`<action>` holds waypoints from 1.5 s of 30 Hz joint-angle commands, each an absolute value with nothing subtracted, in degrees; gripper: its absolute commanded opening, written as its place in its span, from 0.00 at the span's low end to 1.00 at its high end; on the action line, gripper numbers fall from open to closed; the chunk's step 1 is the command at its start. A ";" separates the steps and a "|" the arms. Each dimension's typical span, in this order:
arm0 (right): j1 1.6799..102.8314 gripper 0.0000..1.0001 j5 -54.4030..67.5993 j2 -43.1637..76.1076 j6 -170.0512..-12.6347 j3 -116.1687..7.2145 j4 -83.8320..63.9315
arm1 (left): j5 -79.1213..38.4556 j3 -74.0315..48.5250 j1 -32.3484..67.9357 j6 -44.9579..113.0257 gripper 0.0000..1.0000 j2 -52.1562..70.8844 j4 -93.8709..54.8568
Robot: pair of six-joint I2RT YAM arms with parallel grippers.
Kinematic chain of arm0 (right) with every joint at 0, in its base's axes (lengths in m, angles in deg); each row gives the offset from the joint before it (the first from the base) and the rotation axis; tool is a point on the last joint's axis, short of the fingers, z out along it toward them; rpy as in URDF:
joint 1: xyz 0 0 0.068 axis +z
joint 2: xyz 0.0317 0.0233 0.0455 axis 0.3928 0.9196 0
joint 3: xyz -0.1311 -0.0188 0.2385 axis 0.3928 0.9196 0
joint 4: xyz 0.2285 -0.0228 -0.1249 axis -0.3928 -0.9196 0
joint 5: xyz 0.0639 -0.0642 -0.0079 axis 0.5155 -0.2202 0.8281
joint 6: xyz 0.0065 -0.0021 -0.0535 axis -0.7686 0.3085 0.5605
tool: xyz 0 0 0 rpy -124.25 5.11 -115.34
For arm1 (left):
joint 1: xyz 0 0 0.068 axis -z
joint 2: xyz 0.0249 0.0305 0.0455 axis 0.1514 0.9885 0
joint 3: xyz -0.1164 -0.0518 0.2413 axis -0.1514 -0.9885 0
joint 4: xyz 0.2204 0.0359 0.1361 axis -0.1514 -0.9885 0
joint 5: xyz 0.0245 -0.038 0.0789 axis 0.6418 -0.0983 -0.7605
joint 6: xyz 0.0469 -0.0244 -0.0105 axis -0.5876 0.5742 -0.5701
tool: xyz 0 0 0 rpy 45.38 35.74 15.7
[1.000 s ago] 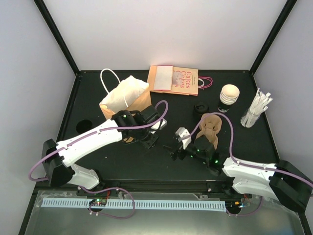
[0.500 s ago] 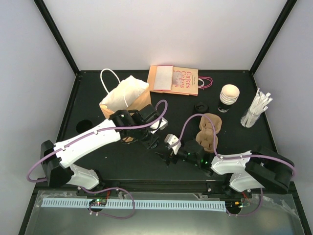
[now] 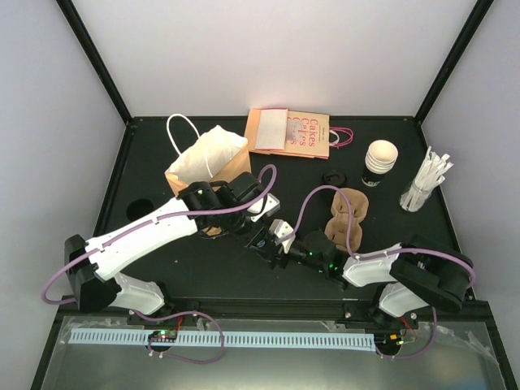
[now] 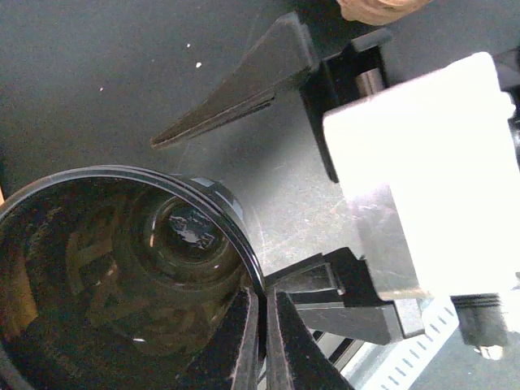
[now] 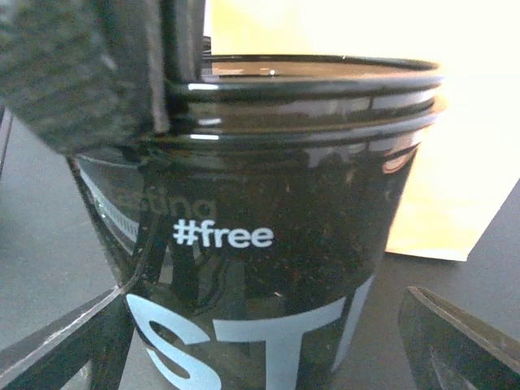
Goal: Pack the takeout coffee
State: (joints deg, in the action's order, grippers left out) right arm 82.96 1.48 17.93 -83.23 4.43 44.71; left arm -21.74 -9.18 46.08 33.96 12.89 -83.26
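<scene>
Between the spread fingers of the right hand (image 5: 264,325) is a glossy black tumbler (image 5: 276,236), upright and printed "#free" in white above larger pale letters. That hand is wide open around it: one finger stands clear of the wall, and the other lies so close that contact cannot be told. The left hand (image 4: 262,309) is above the same tumbler and closed narrow on its rim. One finger is inside the wall and one outside, so it holds the tumbler by that thin edge. From the left wrist the tumbler shows an open top and a dark inside. Whether its base rests on the surface (image 3: 455,219) cannot be told. Just past the tumbler from the right hand, and close beside the left hand, a brown paper bag (image 3: 207,162) stands open with white paper in its mouth. The cup (image 3: 380,161), black outside and cream inside, is in neither hand. It stands upright well behind the right hand. Its lid (image 3: 333,176) lies on the surface apart from it, nearer that hand than the cup is. A pulp carrier (image 3: 348,213) lies just behind the right hand, beside its arm. White straws (image 3: 424,183) stand farther off than the cup. Beyond both hands lies a flat "Cakes" packet (image 3: 291,132).
</scene>
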 commanded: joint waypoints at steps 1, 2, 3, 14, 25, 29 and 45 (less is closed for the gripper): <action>83.44 0.89 2.04 18.54 -83.06 2.70 49.13 | -19.13 -7.16 46.31 33.47 0.02 10.57 -82.34; 83.43 0.87 1.85 18.66 -83.05 2.62 49.10 | -19.04 -7.19 46.31 33.50 0.02 10.45 -82.26; 83.49 0.86 1.86 18.70 -82.88 2.61 49.04 | -18.95 -7.22 46.31 33.50 0.01 10.24 -82.17; 83.46 0.68 0.71 18.65 -81.64 2.87 46.66 | -18.14 -7.27 46.26 33.37 0.01 9.49 -81.46; 83.51 0.64 0.53 17.93 -81.12 2.88 45.14 | -17.53 -7.33 46.23 33.26 0.03 9.57 -81.35; 83.51 0.64 0.54 17.68 -81.10 2.90 44.97 | -17.52 -7.49 46.23 33.26 0.13 9.55 -81.37; 83.51 0.64 0.80 17.25 -81.28 2.70 44.48 | -19.38 -8.51 46.23 33.60 0.29 10.27 -81.78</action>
